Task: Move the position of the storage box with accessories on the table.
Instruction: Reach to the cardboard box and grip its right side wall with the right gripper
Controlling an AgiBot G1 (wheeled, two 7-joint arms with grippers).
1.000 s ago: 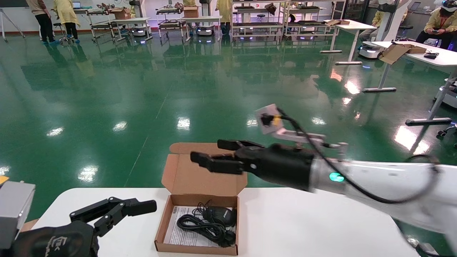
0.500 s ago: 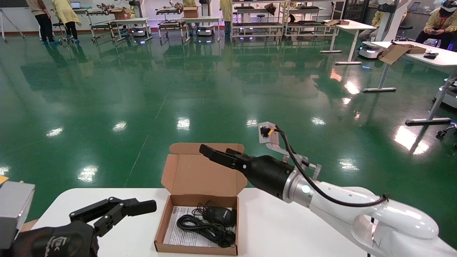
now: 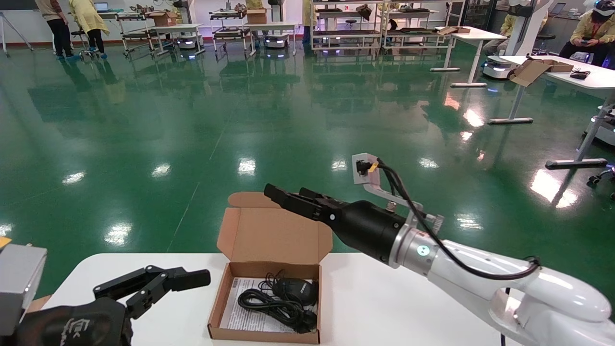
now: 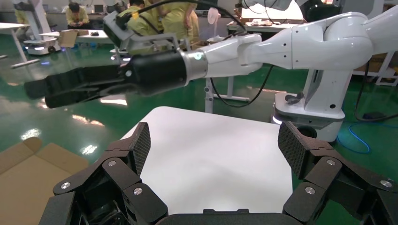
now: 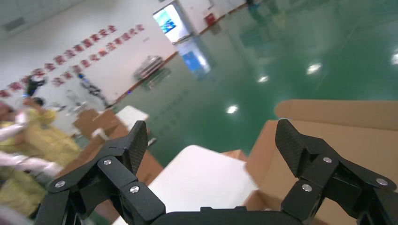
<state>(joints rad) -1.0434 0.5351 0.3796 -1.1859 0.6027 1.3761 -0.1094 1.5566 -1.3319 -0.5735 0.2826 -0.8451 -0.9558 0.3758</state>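
The storage box (image 3: 264, 335) sits open near the front of the white table (image 3: 408, 307), its flap lid (image 3: 269, 235) standing up at the far side. Inside lie a black mouse (image 3: 295, 290), its coiled cable (image 3: 271, 305) and a white printed sheet (image 3: 240, 312). My right gripper (image 3: 286, 194) is open and empty, hovering above the lid's top edge and pointing left. The lid (image 5: 338, 136) and table (image 5: 202, 178) show between its fingers in the right wrist view. My left gripper (image 3: 163, 283) is open and empty, high over the table left of the box.
The table's far edge runs just behind the box, with green floor beyond. Another white table with a cardboard box (image 3: 543, 67) stands far right. Racks and people are at the back. The left wrist view shows bare table (image 4: 211, 159) and my right gripper (image 4: 56, 89).
My right gripper has rolled and shifted slightly over the lid, and its forearm has dropped lower. The box and my left arm have not moved.
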